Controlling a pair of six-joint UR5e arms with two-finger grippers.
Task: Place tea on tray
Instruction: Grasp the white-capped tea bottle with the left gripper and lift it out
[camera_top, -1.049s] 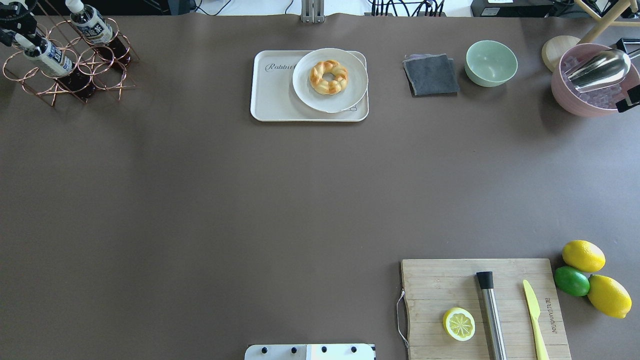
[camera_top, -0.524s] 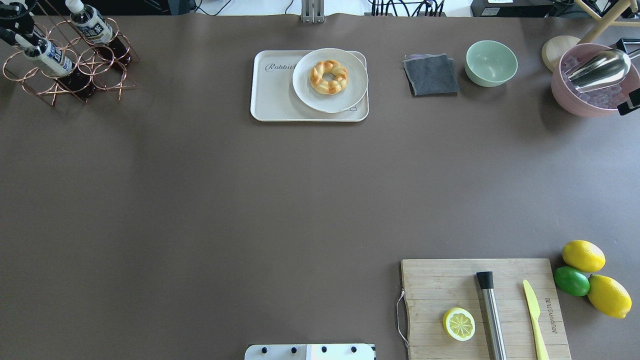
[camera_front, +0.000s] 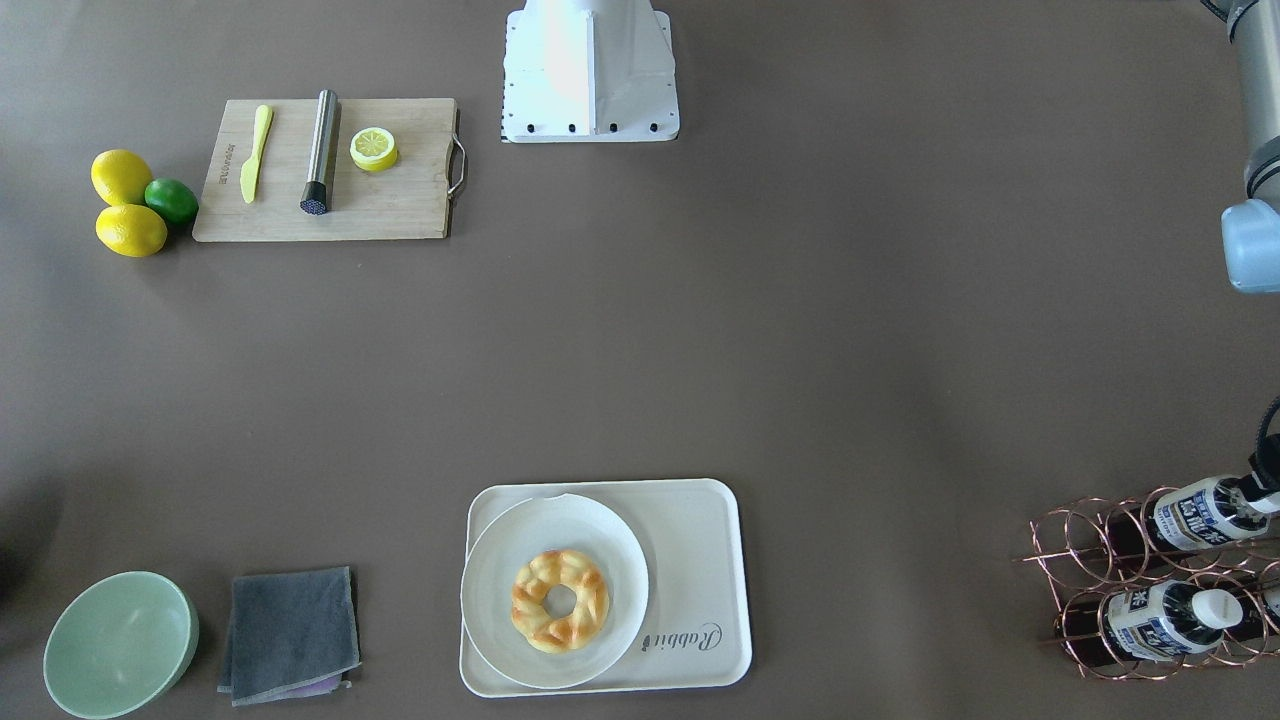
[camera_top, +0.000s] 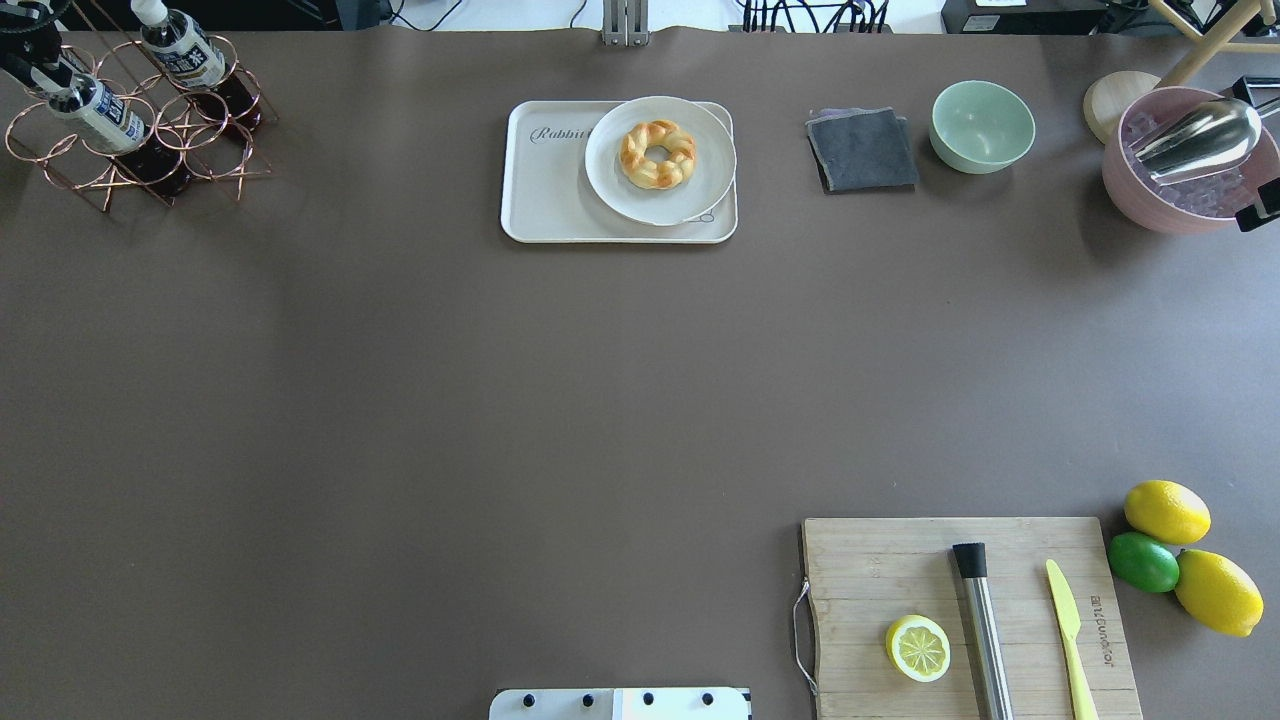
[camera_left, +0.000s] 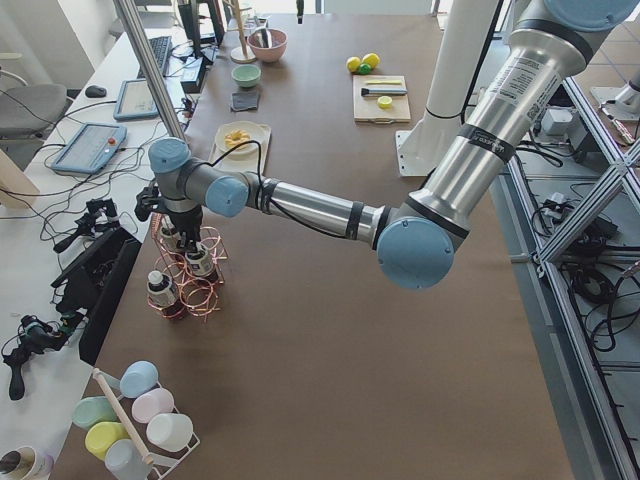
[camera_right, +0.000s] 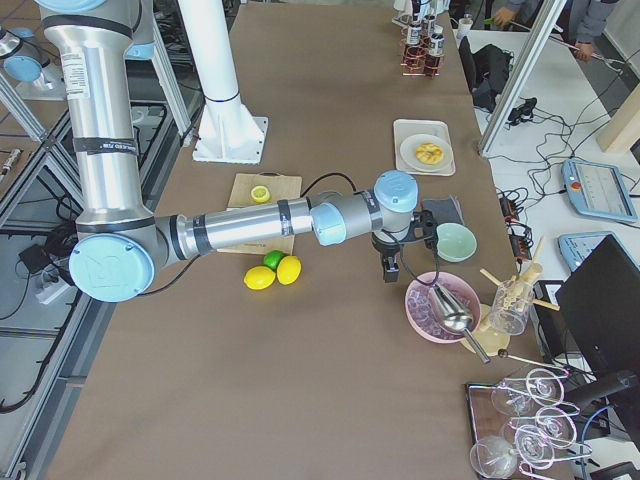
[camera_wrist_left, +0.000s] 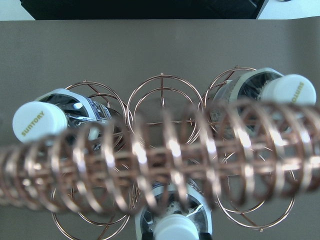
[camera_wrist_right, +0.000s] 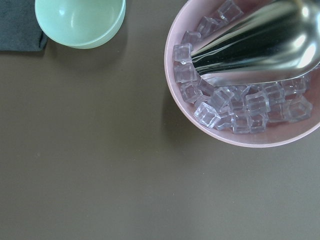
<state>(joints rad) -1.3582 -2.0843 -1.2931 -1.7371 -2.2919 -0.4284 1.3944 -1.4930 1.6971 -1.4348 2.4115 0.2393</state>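
Tea bottles lie in a copper wire rack (camera_top: 170, 140) at the table's far left corner. My left gripper (camera_top: 48, 78) is shut on the white cap of one tea bottle (camera_top: 100, 112), which lies slanted and partly in a rack ring. In the left wrist view that cap (camera_wrist_left: 175, 230) sits between my fingers at the bottom edge. A second bottle (camera_top: 180, 50) lies behind it. The cream tray (camera_top: 545, 195) marked "Rabbit" holds a white plate (camera_top: 700, 195) with a braided pastry. My right gripper (camera_right: 390, 268) hangs beside the pink ice bowl; it is open.
A pink bowl (camera_top: 1125, 185) of ice cubes with a metal scoop stands far right, with a green bowl (camera_top: 983, 125) and a grey cloth (camera_top: 862, 150) to its left. A cutting board (camera_top: 860, 580) with a lemon half, muddler and knife, plus whole citrus, lies front right.
The held tea bottle has stayed in place in the rack. The right gripper's visible part shifted a little at the right edge.
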